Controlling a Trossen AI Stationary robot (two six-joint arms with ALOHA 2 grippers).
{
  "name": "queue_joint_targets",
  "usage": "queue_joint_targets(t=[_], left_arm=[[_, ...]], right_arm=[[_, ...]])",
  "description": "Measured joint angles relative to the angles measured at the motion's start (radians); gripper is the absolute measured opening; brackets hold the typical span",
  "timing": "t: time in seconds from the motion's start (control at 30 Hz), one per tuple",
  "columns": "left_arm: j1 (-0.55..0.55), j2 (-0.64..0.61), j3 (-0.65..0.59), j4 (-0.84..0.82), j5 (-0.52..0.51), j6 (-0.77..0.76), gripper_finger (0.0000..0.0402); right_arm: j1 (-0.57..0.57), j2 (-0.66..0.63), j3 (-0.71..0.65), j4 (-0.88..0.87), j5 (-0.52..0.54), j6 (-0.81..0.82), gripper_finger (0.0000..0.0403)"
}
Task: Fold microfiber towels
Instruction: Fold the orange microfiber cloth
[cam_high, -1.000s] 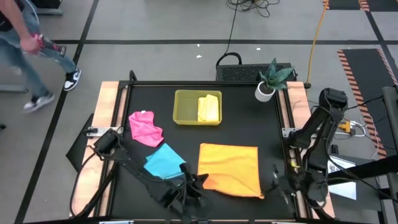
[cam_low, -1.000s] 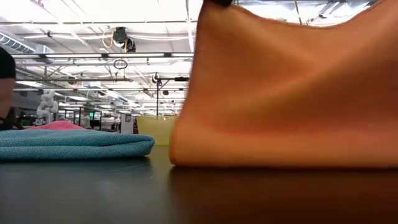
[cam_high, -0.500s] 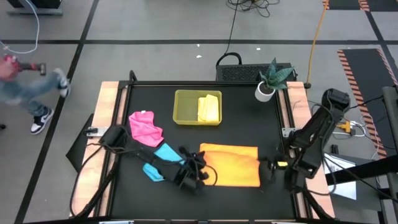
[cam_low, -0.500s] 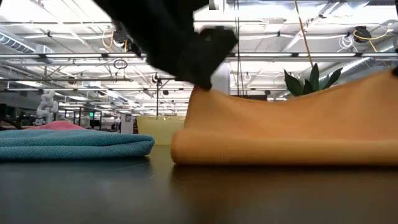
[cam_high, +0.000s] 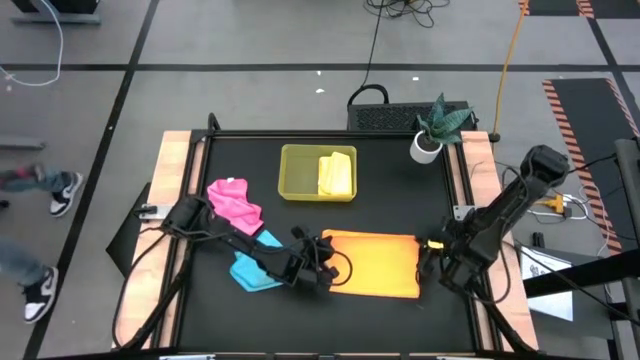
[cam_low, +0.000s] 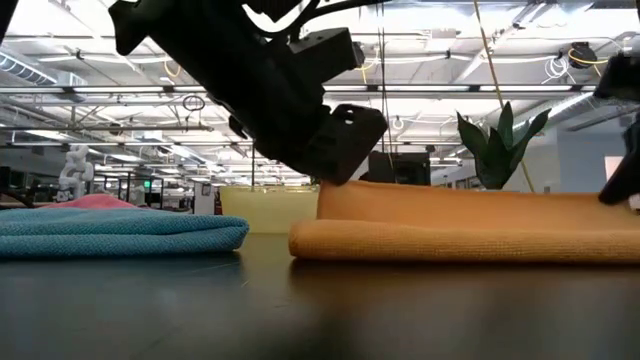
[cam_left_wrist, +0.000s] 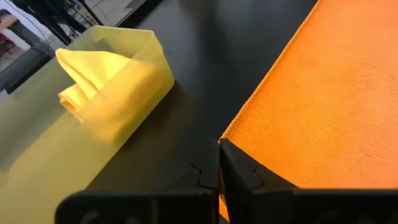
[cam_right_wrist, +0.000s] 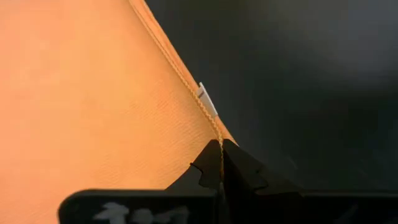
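We have the orange towel lying folded in half on the near middle of the table, its doubled edge toward us. Our left gripper pinches one top-layer corner, fingers clamped on it; our right gripper is shut on the opposite corner, so the layer lands square. The blue towel lies just left, the pink towel beyond it, the yellow towel folded inside the tray.

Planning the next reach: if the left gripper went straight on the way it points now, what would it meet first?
Probably the black tabletop at the orange microfiber towel's far edge. The left gripper, shut on the orange microfiber towel's corner, points rightward and down toward it, with the tray off to its left.
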Motion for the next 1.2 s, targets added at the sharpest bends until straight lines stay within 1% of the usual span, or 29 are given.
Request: queue_joint_targets(t=[0.13, 0.23, 0.33, 0.43, 0.67, 0.87, 0.97, 1.03, 1.2], left_arm=[[-0.002, 0.000, 0.000, 0.000, 0.002, -0.024, 0.0008], [-0.002, 0.000, 0.000, -0.005, 0.025, -0.043, 0.0012], [-0.004, 0.000, 0.000, -0.023, 0.045, -0.053, 0.0006], [-0.006, 0.000, 0.000, -0.046, 0.045, -0.073, 0.0005], [-0.010, 0.000, 0.000, -0.115, 0.046, -0.164, 0.0004], [-0.036, -0.032, 0.003, -0.123, 0.056, -0.126, 0.0005], [-0.021, -0.041, 0.003, -0.140, 0.045, -0.128, 0.0004], [-0.009, -0.040, 0.003, -0.182, 0.048, -0.139, 0.0007], [0.029, -0.022, -0.006, -0.234, 0.113, -0.170, 0.0003]], right_arm=[[-0.048, 0.000, -0.087, 0.160, 0.001, -0.069, 0.0000], [-0.077, 0.000, -0.145, 0.286, 0.001, -0.129, 0.0000], [-0.096, -0.001, -0.194, 0.397, 0.008, -0.183, 0.0000], [-0.105, -0.001, -0.227, 0.472, 0.022, -0.222, 0.0000], [-0.107, 0.000, -0.212, 0.485, 0.049, -0.279, 0.0000], [-0.107, 0.000, -0.163, 0.467, 0.059, -0.346, 0.0000], [-0.107, -0.001, -0.146, 0.451, 0.089, -0.348, 0.0000], [-0.108, -0.004, -0.143, 0.454, 0.115, -0.348, 0.0000], [-0.136, -0.003, -0.151, 0.456, 0.135, -0.345, 0.0000]])
